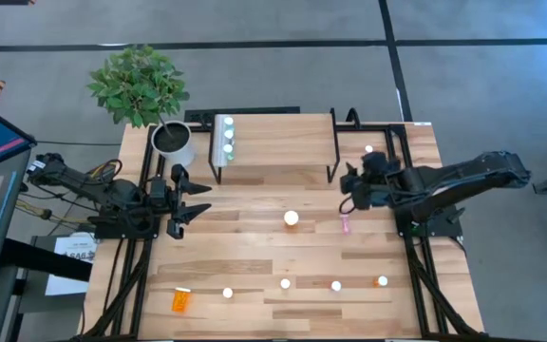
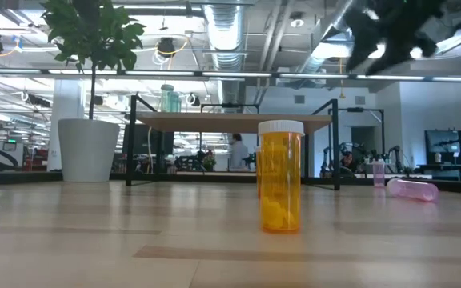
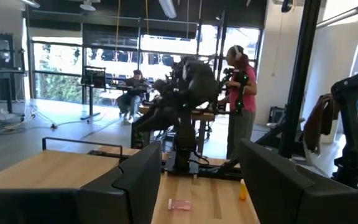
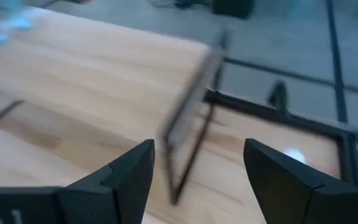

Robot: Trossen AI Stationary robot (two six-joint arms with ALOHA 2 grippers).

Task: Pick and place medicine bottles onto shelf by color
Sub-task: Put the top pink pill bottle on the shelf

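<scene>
The light-wood shelf (image 1: 278,142) stands at the table's far middle, with a short row of white-capped green bottles (image 1: 227,136) on its left end. An orange bottle (image 1: 292,218) stands upright at mid-table, and a pink bottle (image 1: 345,225) lies on its side to its right. More bottles (image 1: 336,285) stand in a row near the front edge, and an orange one (image 1: 180,300) lies at the front left. My right gripper (image 1: 347,187) hovers open above the pink bottle, off the shelf's right end. My left gripper (image 1: 200,199) waits open at the left, holding nothing.
A white plant pot (image 1: 172,141) with a leafy plant stands at the far left beside the shelf. One white-capped bottle (image 1: 368,149) stands to the right of the shelf. Black frame rails (image 1: 416,275) run along both table sides. People show in the room beyond.
</scene>
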